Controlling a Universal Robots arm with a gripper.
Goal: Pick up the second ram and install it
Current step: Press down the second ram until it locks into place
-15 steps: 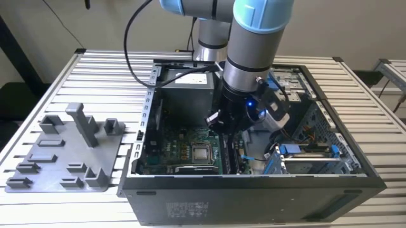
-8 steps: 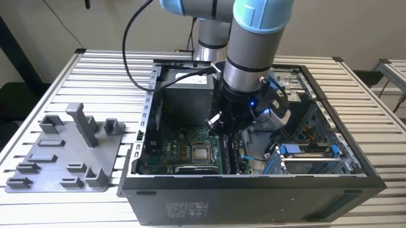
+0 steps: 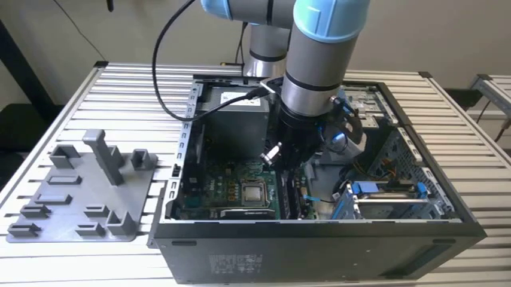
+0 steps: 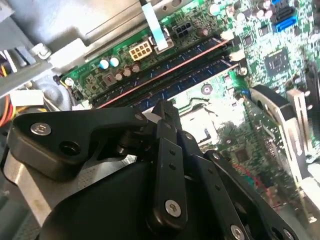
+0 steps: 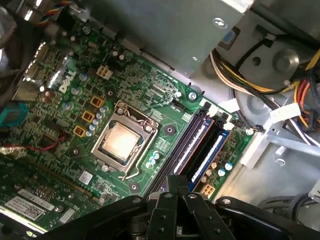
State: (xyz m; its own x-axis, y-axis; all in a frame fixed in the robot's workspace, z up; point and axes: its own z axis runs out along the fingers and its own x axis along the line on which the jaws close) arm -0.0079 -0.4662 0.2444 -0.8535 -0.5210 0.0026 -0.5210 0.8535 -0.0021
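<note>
My gripper (image 3: 273,160) hangs inside the open computer case, low over the green motherboard (image 3: 231,191). In both wrist views its black fingers are shut, tips together (image 4: 164,109) (image 5: 176,181), over one end of the long memory sockets. A slim dark board, the ram (image 5: 194,141) (image 4: 165,73), stands on edge in one socket, its top edge catching light. It runs under my fingertips. I see nothing gripped between the fingers, and I cannot tell whether they touch the ram. Another ram, a blue board, stands in a socket (image 5: 212,150) beside it.
The processor socket (image 5: 122,140) with its metal lid sits beside the memory sockets. Bundled power cables (image 5: 250,85) and the power supply (image 3: 236,113) crowd one side, and a drive cage (image 3: 391,197) stands at the exterior view's right. A grey fixture plate (image 3: 80,197) lies outside the case, at the exterior view's left.
</note>
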